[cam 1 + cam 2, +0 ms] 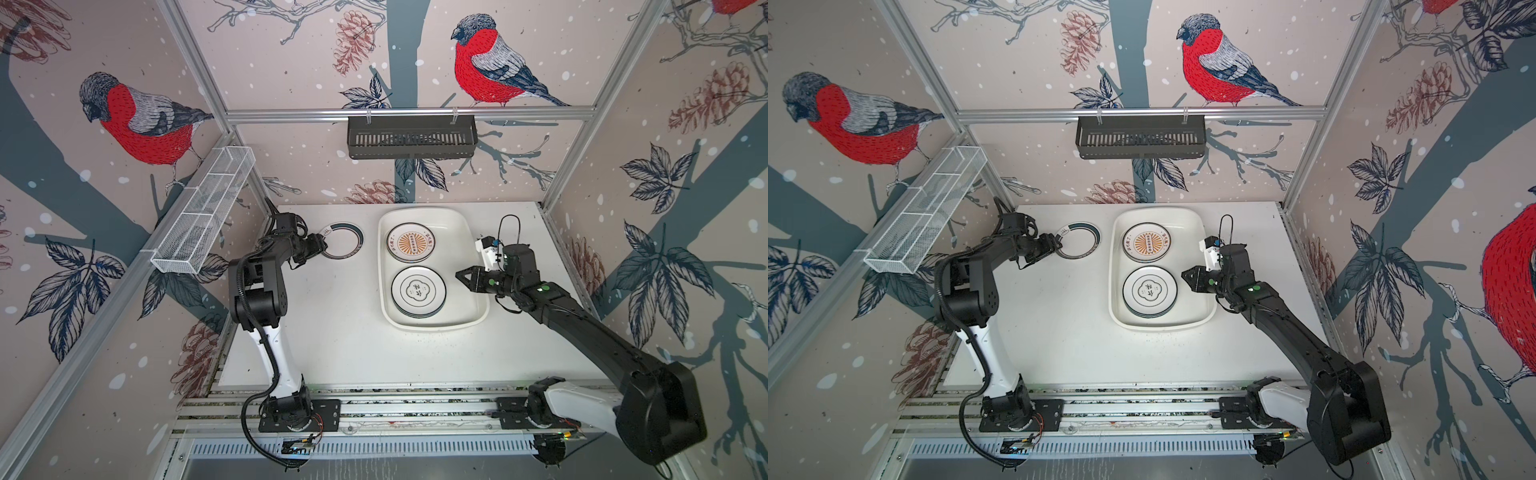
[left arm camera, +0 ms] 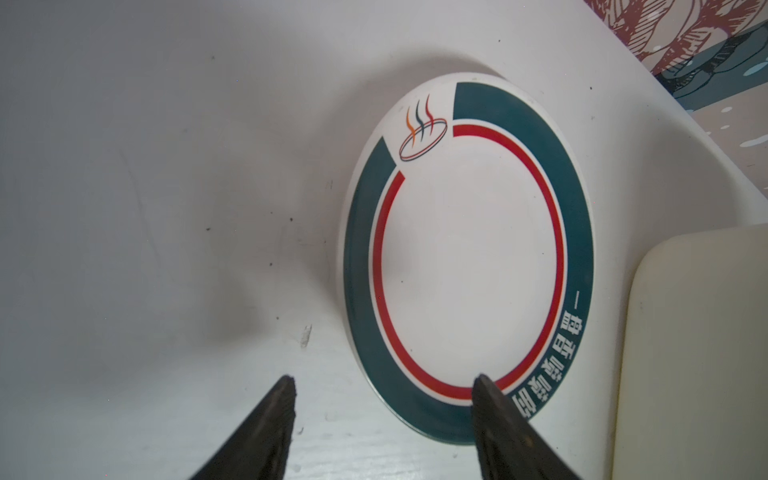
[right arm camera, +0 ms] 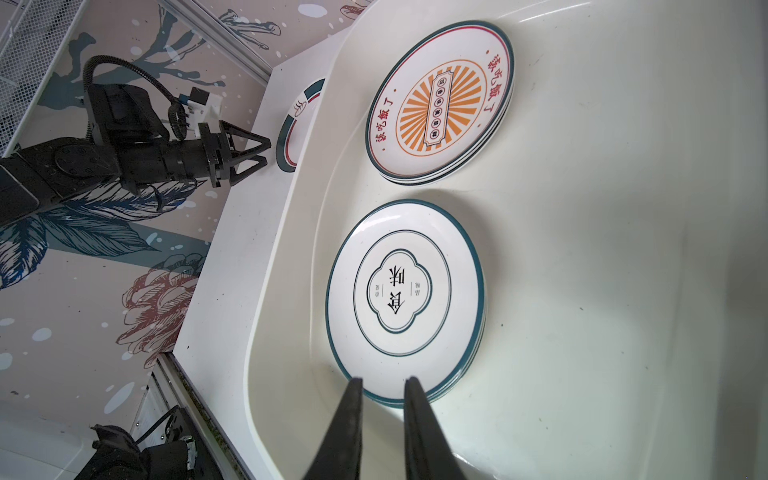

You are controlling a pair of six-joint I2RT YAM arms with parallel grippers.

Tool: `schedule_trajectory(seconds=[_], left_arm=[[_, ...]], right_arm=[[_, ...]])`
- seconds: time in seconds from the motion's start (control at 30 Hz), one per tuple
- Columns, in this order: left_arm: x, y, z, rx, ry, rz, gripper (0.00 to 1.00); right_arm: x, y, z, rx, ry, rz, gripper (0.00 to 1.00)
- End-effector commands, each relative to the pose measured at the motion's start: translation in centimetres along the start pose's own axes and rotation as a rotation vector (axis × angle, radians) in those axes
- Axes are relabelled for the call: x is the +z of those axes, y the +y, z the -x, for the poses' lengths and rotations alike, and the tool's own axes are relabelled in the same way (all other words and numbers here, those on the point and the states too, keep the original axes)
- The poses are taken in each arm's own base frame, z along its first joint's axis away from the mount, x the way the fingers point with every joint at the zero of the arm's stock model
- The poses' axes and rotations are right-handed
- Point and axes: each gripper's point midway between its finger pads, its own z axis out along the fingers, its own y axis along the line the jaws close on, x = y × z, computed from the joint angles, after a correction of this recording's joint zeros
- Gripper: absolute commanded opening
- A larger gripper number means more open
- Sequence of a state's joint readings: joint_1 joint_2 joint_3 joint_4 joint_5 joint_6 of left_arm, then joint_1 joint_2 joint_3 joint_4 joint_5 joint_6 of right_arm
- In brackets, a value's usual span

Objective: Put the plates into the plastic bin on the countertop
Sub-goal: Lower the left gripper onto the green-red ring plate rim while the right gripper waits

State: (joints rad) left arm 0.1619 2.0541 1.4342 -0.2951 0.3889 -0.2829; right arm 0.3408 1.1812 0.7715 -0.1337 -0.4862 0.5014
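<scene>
A white plate [image 1: 341,241] with a broad dark-green band, a thin red inner ring and a steaming-dish logo is lying on the countertop [image 1: 332,332], just left of the plastic bin [image 1: 459,245]. The left gripper [image 2: 384,379] is standing wide, one finger over the rim, one over the counter. The band's white characters are showing only in the left wrist view, reading 一盘香喷喷的. In the bin, the sunburst plate [image 3: 440,110] is showing red 该吃饭了 and the clover plate [image 3: 403,291] 食味, both topping stacks. The right gripper [image 3: 382,380] is hovering narrowly parted, gripping nothing.
</scene>
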Motion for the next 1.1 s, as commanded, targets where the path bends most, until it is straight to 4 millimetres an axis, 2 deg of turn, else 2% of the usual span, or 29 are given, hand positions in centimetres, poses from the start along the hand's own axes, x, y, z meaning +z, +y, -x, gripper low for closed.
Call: schedule_trajectory(seconds=[0.0,0.2,0.4,0.5,0.8,1.07], left_arm=[[0.3,0.3,-0.3,-0.011,0.021,-0.012,0.65],[1.1,0.5,-0.5,-0.026,0.054,-0.042,0.53],[1.8,0.0,-0.5,-0.033,0.076,-0.088,0.52],[2.2,-0.2,-0.7,-0.041,0.093,-0.111,0.48],[2.9,0.4,-1.0,-0.084,0.110,-0.131,0.47],[2.5,1.1,-1.5,-0.148,0.113,-0.175,0.42]], right_arm=[[-0.1,0.0,0.5,-0.001,-0.024,-0.004,0.21],[0.1,-0.3,0.4,0.006,-0.024,-0.007,0.21],[0.2,-0.3,0.4,0.009,-0.018,-0.007,0.21],[0.3,-0.4,0.3,0.011,-0.016,-0.010,0.20],[0.5,-0.5,0.4,0.019,-0.017,-0.010,0.20],[0.6,-0.4,0.7,0.020,-0.021,-0.008,0.20]])
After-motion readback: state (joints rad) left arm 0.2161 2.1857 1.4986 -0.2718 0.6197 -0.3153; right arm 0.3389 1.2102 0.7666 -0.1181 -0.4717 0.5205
